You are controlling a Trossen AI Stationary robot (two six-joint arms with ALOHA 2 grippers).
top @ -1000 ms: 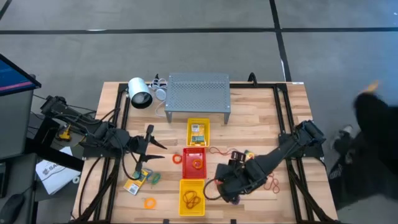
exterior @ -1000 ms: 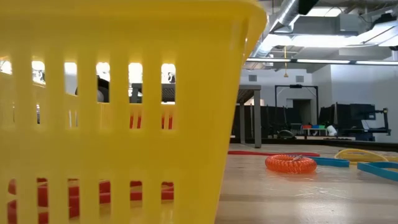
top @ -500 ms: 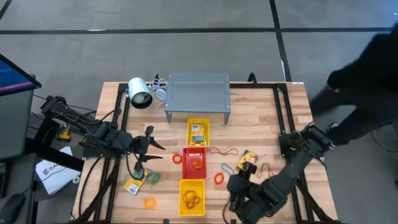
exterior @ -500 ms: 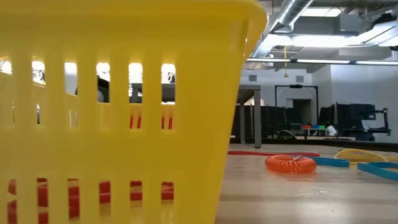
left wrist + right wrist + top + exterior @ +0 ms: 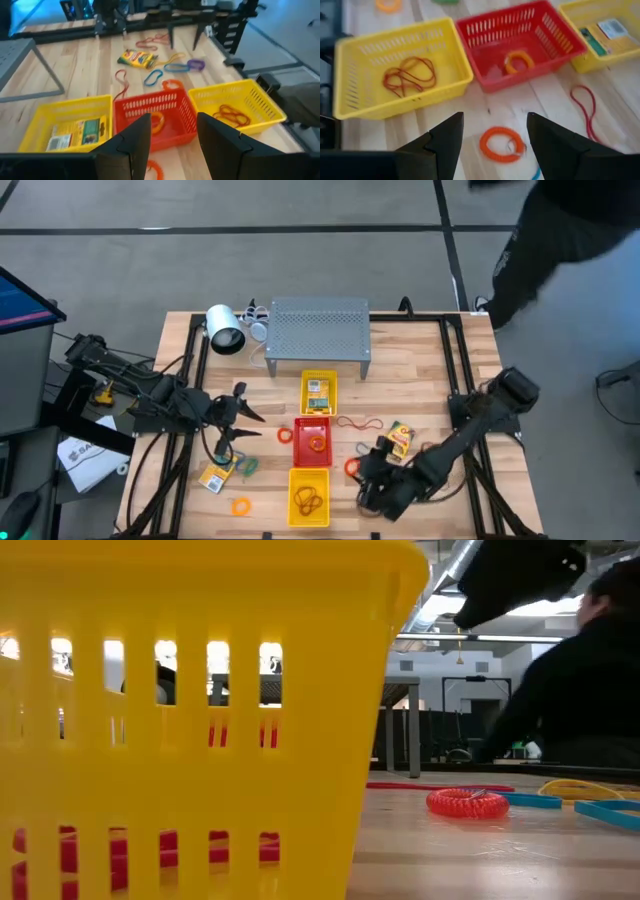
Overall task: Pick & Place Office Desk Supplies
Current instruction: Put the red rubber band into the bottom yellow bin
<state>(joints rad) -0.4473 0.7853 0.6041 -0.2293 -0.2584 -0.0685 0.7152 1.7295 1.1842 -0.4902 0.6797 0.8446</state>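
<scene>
Wooden counter (image 5: 420, 380), three trays in a row at centre: far yellow tray (image 5: 319, 392) holding a printed card packet (image 5: 318, 395); red tray (image 5: 311, 441) holding one orange coil ring (image 5: 317, 444); near yellow tray (image 5: 308, 497) holding brown rubber bands (image 5: 308, 501). Loose on the counter: orange coil ring (image 5: 502, 144) just before the right pincer (image 5: 495, 131), released and empty, fingers apart; red band (image 5: 586, 111) nearby; card packet (image 5: 397, 440) right of the red tray. Left pincer (image 5: 172, 131) released, empty, over the counter left of the trays, facing them.
</scene>
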